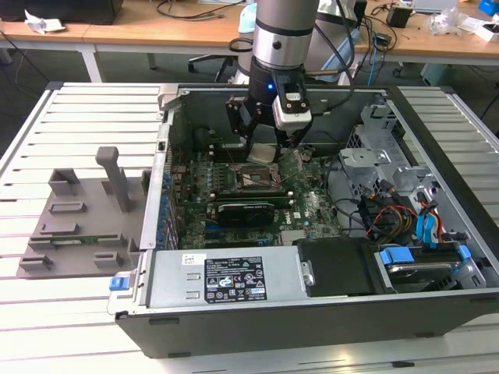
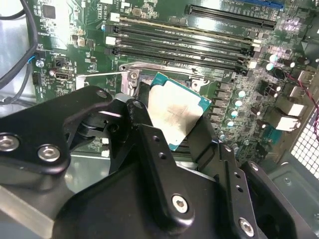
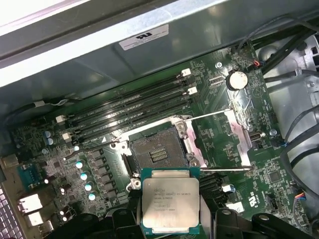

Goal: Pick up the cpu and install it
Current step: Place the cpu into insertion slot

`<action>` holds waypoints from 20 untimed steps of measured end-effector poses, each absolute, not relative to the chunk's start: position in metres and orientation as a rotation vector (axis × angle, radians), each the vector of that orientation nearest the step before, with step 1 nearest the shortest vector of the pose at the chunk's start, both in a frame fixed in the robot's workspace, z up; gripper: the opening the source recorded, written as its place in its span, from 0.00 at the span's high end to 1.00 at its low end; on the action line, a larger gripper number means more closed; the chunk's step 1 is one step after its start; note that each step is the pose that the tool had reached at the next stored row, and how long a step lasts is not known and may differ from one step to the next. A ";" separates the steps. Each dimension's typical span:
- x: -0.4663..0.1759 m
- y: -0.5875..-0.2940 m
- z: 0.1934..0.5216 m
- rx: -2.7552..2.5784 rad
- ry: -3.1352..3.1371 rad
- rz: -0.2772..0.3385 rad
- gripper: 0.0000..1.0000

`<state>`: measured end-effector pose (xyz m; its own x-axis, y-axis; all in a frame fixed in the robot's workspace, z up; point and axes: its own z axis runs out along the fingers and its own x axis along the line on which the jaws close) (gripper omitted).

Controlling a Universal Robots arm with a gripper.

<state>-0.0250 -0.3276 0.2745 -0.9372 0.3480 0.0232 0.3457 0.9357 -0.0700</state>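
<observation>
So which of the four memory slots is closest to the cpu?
The slot running right alongside the open socket, across it from the held cpu; the other three lie beyond that one, farther off.

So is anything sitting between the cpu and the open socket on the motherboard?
Nothing visible does. The end effector holds the cpu off the socket, whose contacts lie uncovered in the first wrist view; the load plate is swung open to one side of it.
</observation>
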 end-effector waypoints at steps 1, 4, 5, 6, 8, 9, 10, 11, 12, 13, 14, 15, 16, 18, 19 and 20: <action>-0.025 -0.328 0.274 -0.560 -3.054 0.101 0.45; -0.025 -0.328 0.274 -0.589 -3.048 0.100 0.45; -0.025 -0.328 0.274 -0.596 -3.046 0.100 0.45; -0.025 -0.328 0.274 -0.602 -3.045 0.100 0.45; -0.025 -0.328 0.274 -0.618 -3.041 0.100 0.45; -0.025 -0.328 0.274 -0.625 -3.040 0.100 0.45; -0.025 -0.328 0.274 -0.631 -3.038 0.100 0.45; -0.025 -0.328 0.274 -0.640 -3.036 0.100 0.45; -0.025 -0.328 0.274 -0.646 -3.035 0.100 0.45; -0.025 -0.328 0.274 -0.655 -3.033 0.100 0.45; -0.025 -0.328 0.274 -0.662 -3.031 0.099 0.45; -0.025 -0.328 0.274 -0.667 -3.030 0.099 0.45; -0.025 -0.328 0.274 -0.675 -3.028 0.099 0.45; -0.025 -0.328 0.274 -0.685 -3.025 0.099 0.45; -0.025 -0.328 0.274 -0.692 -3.024 0.099 0.45; -0.025 -0.328 0.274 -0.701 -3.021 0.099 0.45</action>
